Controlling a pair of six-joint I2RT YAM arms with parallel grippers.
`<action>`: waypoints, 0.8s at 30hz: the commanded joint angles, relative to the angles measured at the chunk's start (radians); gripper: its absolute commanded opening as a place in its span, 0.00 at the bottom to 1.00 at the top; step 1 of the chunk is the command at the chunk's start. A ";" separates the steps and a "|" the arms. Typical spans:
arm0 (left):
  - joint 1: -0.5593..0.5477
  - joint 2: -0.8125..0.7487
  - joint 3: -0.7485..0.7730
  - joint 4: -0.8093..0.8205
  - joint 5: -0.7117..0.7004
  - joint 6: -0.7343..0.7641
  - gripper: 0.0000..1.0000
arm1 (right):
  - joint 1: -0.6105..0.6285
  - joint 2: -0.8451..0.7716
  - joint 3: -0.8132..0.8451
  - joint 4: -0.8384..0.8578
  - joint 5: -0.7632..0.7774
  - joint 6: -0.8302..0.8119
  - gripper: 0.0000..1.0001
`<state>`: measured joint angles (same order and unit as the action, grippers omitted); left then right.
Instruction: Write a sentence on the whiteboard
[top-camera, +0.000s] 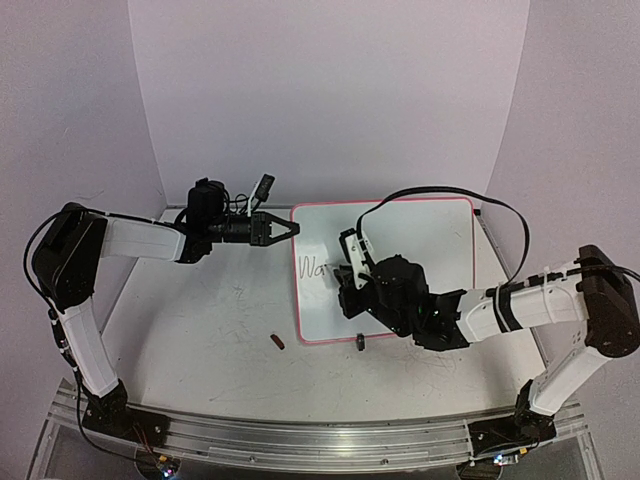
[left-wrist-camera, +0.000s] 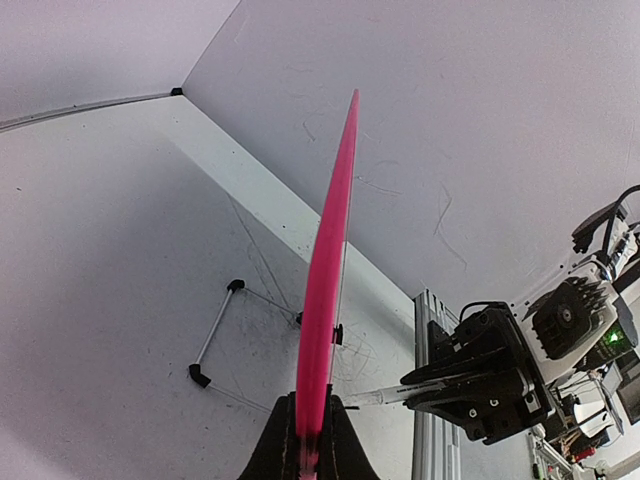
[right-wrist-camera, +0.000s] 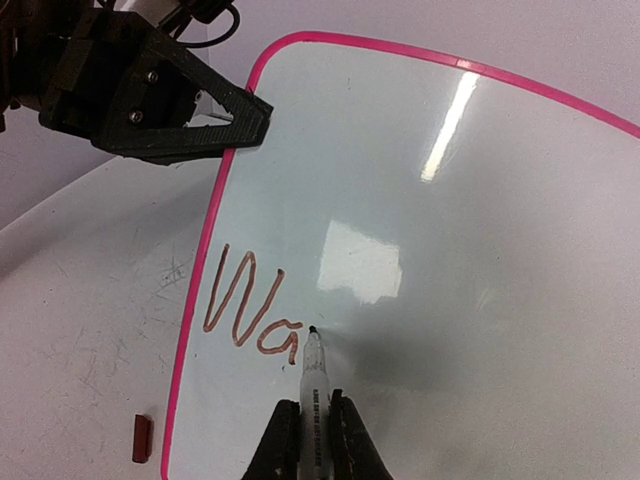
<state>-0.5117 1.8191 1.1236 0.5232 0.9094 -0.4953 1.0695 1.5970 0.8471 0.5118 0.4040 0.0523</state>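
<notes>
The whiteboard (top-camera: 430, 240) lay flat on the table (top-camera: 200, 320), middle-right, between your two arms. The letters (right-wrist-camera: 250, 310) "Wa" sat in brown near its left edge. The marker (right-wrist-camera: 314, 375) tip looked to be touching the surface just right of the "a". Risks from here, as I judged them: push too hard and the board could slide or twist under the tip, since only one spot on its pink frame (right-wrist-camera: 215, 210) was held. Sweep the wrist low over the wet letters and you'd smear them. The marker could also tilt in a thin two-finger grip and skew the line. Your right claw (right-wrist-camera: 312, 420) was pressed together, pinching the marker barrel low down, tip pointing away. Your left claw (left-wrist-camera: 310, 440) was pressed together on the frame at the board's left edge near the far corner. A small brown piece (top-camera: 278, 342), maybe the cap, lay on the table just left of the near corner, clear of both claws.
</notes>
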 joint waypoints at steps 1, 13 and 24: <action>-0.016 -0.021 0.007 -0.026 0.000 -0.020 0.00 | -0.005 0.006 0.029 -0.018 0.052 0.005 0.00; -0.016 -0.023 0.005 -0.026 -0.001 -0.019 0.00 | 0.002 -0.018 -0.013 -0.058 0.027 0.041 0.00; -0.016 -0.025 0.005 -0.026 -0.001 -0.020 0.00 | 0.021 -0.031 -0.028 -0.082 0.034 0.068 0.00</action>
<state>-0.5117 1.8191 1.1236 0.5228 0.9096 -0.4953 1.0889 1.5959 0.8318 0.4783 0.4046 0.0996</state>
